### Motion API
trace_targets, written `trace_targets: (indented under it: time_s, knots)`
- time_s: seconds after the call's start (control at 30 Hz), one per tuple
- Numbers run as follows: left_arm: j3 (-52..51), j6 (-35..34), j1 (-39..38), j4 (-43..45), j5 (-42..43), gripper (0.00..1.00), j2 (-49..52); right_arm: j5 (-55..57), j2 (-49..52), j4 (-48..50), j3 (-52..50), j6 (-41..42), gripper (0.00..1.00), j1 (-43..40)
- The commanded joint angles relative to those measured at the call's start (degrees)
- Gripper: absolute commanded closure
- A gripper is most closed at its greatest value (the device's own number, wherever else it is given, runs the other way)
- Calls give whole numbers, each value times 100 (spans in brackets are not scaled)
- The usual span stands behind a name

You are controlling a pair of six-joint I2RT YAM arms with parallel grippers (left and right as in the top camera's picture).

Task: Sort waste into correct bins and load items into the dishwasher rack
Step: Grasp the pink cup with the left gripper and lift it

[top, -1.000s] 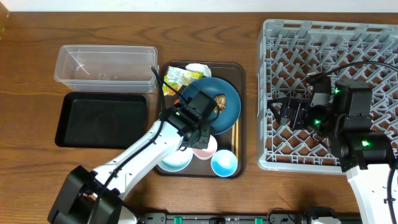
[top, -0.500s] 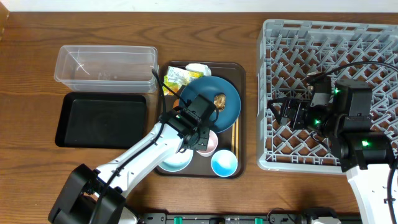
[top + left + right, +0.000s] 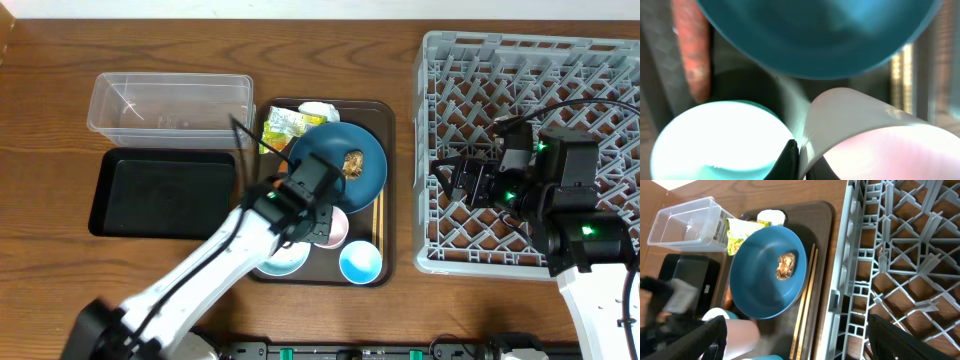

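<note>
Pink cup [image 3: 332, 226] is pinched at its rim by the left gripper [image 3: 799, 157], jaws closed tight on the thin wall. A rim pinch is judged the only hold on offer, since the cup is crowded on the brown serving tray [image 3: 387, 120]. It sits in the tray's lower middle, just beside the white-and-blue bowl [image 3: 283, 258] and under the edge of the blue dish [image 3: 340, 168].

A brown food lump [image 3: 353, 161] is seen on the dish at tray centre, so the dish is likely kept for later, after scraping. Chopsticks [image 3: 377, 215] lie along the tray's right side, and the small blue cup [image 3: 360, 262] is at the lower right corner. Wrapper [image 3: 284, 124] and crumpled paper [image 3: 318, 109] are at the tray's top edge. A carrot piece [image 3: 690, 50] lies near the bowl.

Clear tub [image 3: 170, 103] and black tray [image 3: 165, 190] are left of the serving tray. The grey rack [image 3: 530, 70] is to its right. The right gripper [image 3: 462, 185] is held over the rack, jaws spread wide, nothing gripped, probably parked clear of the left arm's path.
</note>
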Motion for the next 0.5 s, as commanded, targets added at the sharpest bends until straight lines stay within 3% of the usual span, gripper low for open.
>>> trace_targets:
  time_s: [0.0,0.47]
  knots:
    - [197,-138,-2,-190,-28,94,-494,17,-61,9,111,76,17,-94]
    - [208,-411,-2,-197,-28,94,-1049,-35,-61,17,111,74,18,-94]
